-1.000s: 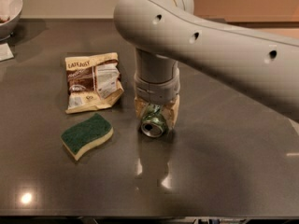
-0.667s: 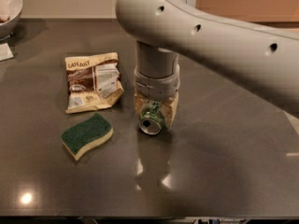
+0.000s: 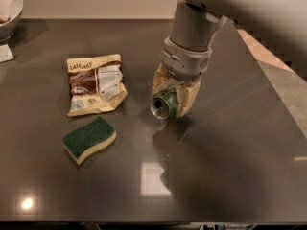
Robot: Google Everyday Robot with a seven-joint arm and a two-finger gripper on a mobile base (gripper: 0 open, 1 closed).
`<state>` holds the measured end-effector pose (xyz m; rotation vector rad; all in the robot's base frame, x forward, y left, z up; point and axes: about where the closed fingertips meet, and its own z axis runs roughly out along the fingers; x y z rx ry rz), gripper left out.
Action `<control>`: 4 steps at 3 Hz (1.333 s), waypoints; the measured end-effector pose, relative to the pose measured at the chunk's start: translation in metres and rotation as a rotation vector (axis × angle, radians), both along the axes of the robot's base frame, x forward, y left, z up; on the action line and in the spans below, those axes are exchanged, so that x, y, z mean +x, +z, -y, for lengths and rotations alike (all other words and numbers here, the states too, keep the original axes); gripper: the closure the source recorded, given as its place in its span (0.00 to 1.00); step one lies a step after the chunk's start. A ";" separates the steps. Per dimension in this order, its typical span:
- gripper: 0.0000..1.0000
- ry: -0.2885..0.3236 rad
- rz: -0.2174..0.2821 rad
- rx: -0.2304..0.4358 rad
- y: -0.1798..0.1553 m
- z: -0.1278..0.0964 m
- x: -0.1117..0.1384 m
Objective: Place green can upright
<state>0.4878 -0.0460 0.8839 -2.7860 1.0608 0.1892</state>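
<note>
- Bowl (image 3: 8, 8): far left of the jaws, at the back edge of the bench (image 3: 230, 176). It plays no part in the task.
- Bag (image 3: 95, 84): left of the jaws and well apart from them, lying flat.
- Sponge (image 3: 89, 139): left of the jaws and nearer the camera, well apart.
- Can (image 3: 164, 105): between the jaws, on its side, with the silver top turned toward the camera and slightly down.
- Jaws: closed on the can, with cream fingers (image 3: 188, 96) on either side of its body. They hang below the wrist (image 3: 184, 63), over the middle of the bench.
- Change: a second ago the can sat lower in the view, under a near-vertical wrist. The jaws and can now stand higher and the wrist leans. Bag and sponge have not moved.
- A dark patch on the bench just below the jaws suggests the can is clear of the surface.
- Meaning: the grasp appears to have held through the lift. The can is not yet upright.
- Remaining steps, as judged: rotate the wrist until the can's axis is vertical, lower it to the bench, then release.
- Risk: the round, smooth body may slip or roll in the jaws during rotation.
</note>
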 end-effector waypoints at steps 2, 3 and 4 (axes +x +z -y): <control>1.00 -0.353 -0.187 0.309 0.046 0.015 0.000; 1.00 -0.462 -0.298 0.437 0.057 0.018 -0.005; 1.00 -0.529 -0.408 0.581 0.057 0.016 -0.015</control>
